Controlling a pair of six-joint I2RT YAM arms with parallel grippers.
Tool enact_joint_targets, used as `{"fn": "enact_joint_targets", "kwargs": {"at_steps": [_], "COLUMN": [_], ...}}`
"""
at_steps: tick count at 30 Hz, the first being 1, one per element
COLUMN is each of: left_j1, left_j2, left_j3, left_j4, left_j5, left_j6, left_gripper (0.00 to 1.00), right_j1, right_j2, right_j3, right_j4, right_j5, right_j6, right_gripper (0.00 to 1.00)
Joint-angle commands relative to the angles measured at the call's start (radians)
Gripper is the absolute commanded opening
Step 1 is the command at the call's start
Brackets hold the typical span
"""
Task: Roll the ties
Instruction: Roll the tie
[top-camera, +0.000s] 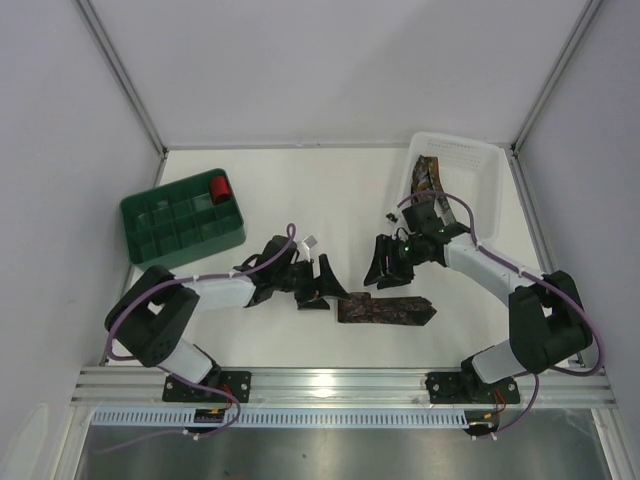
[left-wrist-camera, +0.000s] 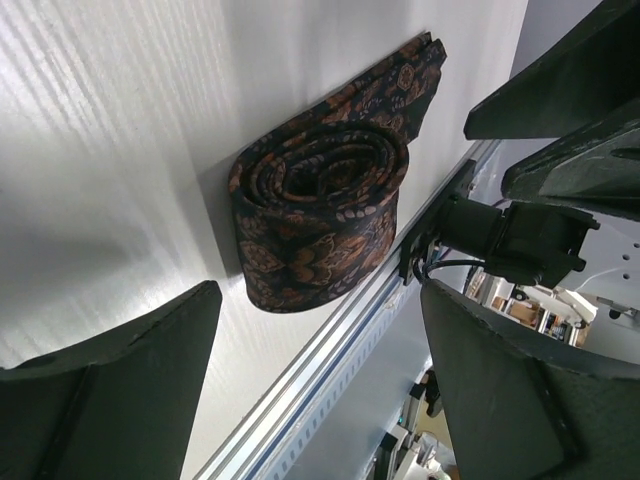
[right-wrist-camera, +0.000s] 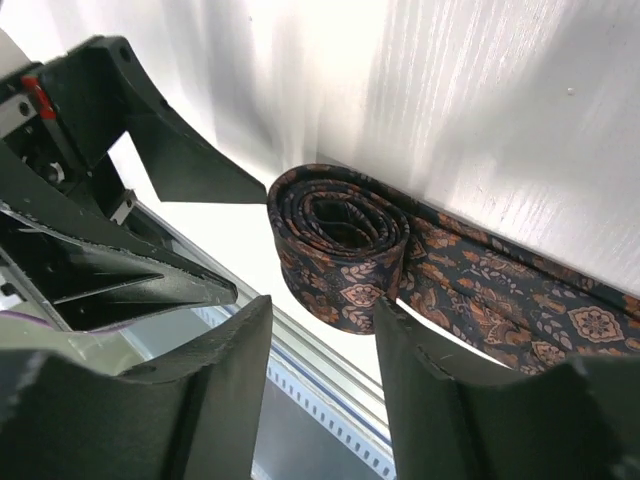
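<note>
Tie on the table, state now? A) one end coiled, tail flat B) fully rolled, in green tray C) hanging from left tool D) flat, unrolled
A: the tie shows a coil at one end in both wrist views, its tail lying flat on the table.
</note>
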Motion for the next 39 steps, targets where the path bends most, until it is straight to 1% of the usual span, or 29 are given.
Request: {"fn": "enact_joint_targets", "kwargs": {"at_steps": [1,5,6,9,11,14,15,16,18,19,22,26,29,34,36,39], "left_j1": [-0.011,-0.011,-0.012,-0.011,-0.012,-0.011,-0.011,-0.011,-0.009,-0.009,-0.011,-0.009,-0.008,-0.011,-0.017,-0.026], "left_j2": [0.028,0.063,0.068,0.067,0.062,0.057,0.056,0.053,0.051,0.05,0.048,0.063,0.096,0.143,0.146,0.139], "left_j3": [-0.001,-0.004,-0.006,-0.02,-0.032,-0.041,-0.043,-0.043,-0.043,-0.041,-0.04,-0.04,-0.038,-0.035,-0.029,0.015], "left_j4": [0.109,0.117,0.113,0.118,0.121,0.127,0.127,0.127,0.129,0.132,0.144,0.179,0.218,0.274,0.262,0.165], "left_j5": [0.026,0.026,0.026,0.023,0.017,0.019,0.019,0.019,0.019,0.022,0.029,0.054,0.083,0.117,0.123,0.117], "left_j6": [-0.024,-0.018,-0.012,-0.012,-0.012,-0.013,-0.013,-0.013,-0.01,-0.01,-0.007,-0.006,-0.013,-0.039,-0.042,-0.01], "left_gripper": [0.87,0.85,0.85,0.84,0.83,0.83,0.83,0.84,0.85,0.89,0.94,0.94,0.93,0.89,0.88,0.83], "right_j1": [0.028,0.055,0.059,0.071,0.076,0.081,0.082,0.082,0.082,0.084,0.079,0.073,0.064,0.067,0.068,0.07], "right_j2": [0.025,0.041,0.042,0.047,0.05,0.059,0.07,0.078,0.093,0.096,0.111,0.113,0.115,0.115,0.112,0.107], "right_j3": [0.033,0.027,0.024,0.013,0.006,-0.002,-0.011,-0.016,-0.037,-0.043,-0.068,-0.091,-0.1,-0.108,-0.111,-0.119], "right_j4": [-0.05,-0.035,-0.03,-0.016,0.004,0.034,0.041,0.057,0.076,0.091,0.11,0.117,0.123,0.131,0.133,0.136], "right_j5": [0.04,0.06,0.062,0.057,0.038,0.022,0.008,0.002,-0.013,-0.013,-0.013,0.007,0.004,-0.004,-0.004,-0.009], "right_j6": [-0.026,-0.009,-0.005,0.001,0.004,0.02,0.026,0.034,0.04,0.043,0.044,0.04,0.034,0.035,0.038,0.044], "right_gripper": [0.5,0.42,0.35,0.31,0.24,0.21,0.15,0.13,0.12,0.12,0.11,0.11,0.11,0.11,0.11,0.11]}}
